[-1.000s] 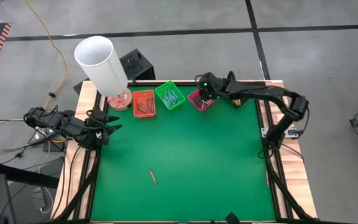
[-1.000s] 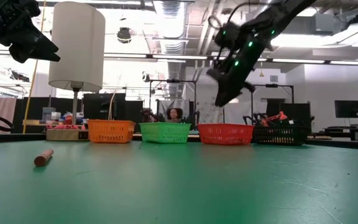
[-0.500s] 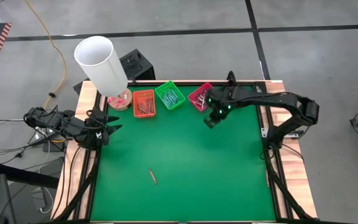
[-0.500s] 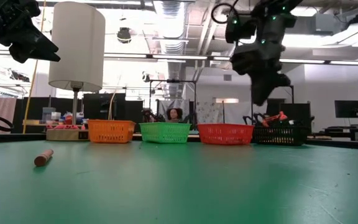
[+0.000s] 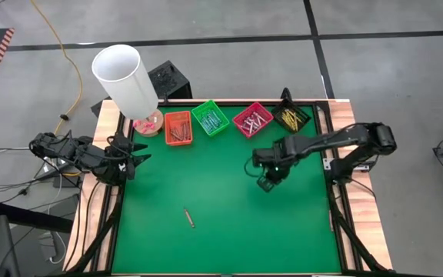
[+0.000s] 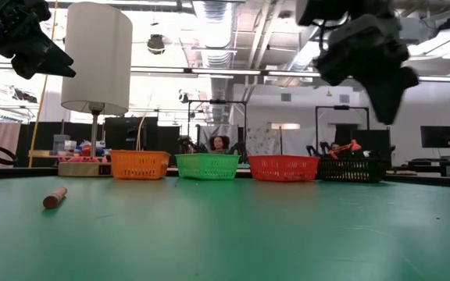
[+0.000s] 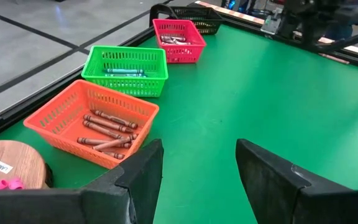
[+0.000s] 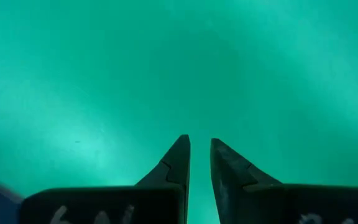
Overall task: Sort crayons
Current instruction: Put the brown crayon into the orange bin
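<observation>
Green matting covers the surface [image 5: 229, 231], with grey workshop floor all round it. Off the left edge the left hand [image 5: 134, 158] hangs idle, its fingers [image 7: 145, 168] about half open with nothing between them. Behind it, at the far left corner, stands a tall white cylinder [image 5: 125, 77] on a wooden base. One loose crayon [image 5: 189, 218] lies alone on the mat, near-left of centre, well apart from everything else. Along the far edge runs a row of trays: orange tray [image 5: 178, 128], green tray [image 5: 210, 118], pink tray [image 5: 252, 120] and black tray [image 5: 291, 117], each already holding crayons. Right of centre the right hand [image 5: 266, 183] hovers above bare mat, tips pressed nearly together and holding nothing, pointing down. My guess is it's headed for the near right edge of the mat. The trouble I'd expect: with the tips this close it must open before dropping, or it'll knock any thin crayon there and send it rolling; a round stick on smooth mat could also skid out of a slightly off-centre pinch.
</observation>
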Tool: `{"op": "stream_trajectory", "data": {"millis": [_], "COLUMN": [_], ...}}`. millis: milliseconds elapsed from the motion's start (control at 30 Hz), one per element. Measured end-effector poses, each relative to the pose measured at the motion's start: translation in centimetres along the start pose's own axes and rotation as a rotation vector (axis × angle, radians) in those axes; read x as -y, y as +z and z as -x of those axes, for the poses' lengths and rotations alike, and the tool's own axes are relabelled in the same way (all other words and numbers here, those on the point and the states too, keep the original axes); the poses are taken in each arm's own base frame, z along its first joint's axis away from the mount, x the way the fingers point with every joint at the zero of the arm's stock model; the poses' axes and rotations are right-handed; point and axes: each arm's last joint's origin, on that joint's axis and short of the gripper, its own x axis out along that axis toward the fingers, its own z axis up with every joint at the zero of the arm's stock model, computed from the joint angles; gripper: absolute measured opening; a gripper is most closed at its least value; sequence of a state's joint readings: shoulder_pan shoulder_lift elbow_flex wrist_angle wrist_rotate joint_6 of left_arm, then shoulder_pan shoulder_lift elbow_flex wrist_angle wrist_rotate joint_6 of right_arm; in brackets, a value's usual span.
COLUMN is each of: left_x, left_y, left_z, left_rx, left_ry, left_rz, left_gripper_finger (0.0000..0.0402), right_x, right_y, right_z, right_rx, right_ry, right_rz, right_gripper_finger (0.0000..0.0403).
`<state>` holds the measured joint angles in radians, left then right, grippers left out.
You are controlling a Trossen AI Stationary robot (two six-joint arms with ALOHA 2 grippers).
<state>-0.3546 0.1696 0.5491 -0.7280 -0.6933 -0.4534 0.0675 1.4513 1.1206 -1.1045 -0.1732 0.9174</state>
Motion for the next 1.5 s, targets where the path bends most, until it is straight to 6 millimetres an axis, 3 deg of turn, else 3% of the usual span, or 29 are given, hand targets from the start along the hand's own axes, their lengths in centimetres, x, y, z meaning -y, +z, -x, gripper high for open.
{"op": "stream_trajectory", "data": {"millis": [233, 700, 1067, 1233, 1400, 1500], "left_x": [0.0, 0.0, 0.0, 0.0, 0.0, 0.0], "left_y": [0.0, 0.0, 0.0, 0.0, 0.0, 0.0], "left_z": [0.0, 0.0, 0.0, 0.0, 0.0, 0.0], "left_rx": [0.0, 0.0, 0.0, 0.0, 0.0, 0.0], "left_ry": [0.0, 0.0, 0.0, 0.0, 0.0, 0.0], "left_rz": [0.0, 0.0, 0.0, 0.0, 0.0, 0.0], "left_gripper_finger": [0.0192, 0.0192, 0.0192, 0.0192, 0.0192, 0.0192], "right_x": [-0.9, -3.1, -2.0, -2.2, -3.3, -3.6], "right_y": [-3.6, -10.9, -17.5, -19.0, -19.5, -19.7], "right_z": [-0.5, -1.4, -1.6, -2.5, -5.3, -6.9], "right_rx": [0.006, 0.037, 0.06, 0.03, -0.05, -0.088], "right_ry": [-0.167, -0.222, -0.395, -0.448, -0.565, -0.635], "right_rz": [-0.114, -0.226, -0.5, -0.57, -0.533, -0.507], "right_gripper_finger": [0.0062, 0.0062, 0.0062, 0.0049, 0.0007, 0.0005]}}
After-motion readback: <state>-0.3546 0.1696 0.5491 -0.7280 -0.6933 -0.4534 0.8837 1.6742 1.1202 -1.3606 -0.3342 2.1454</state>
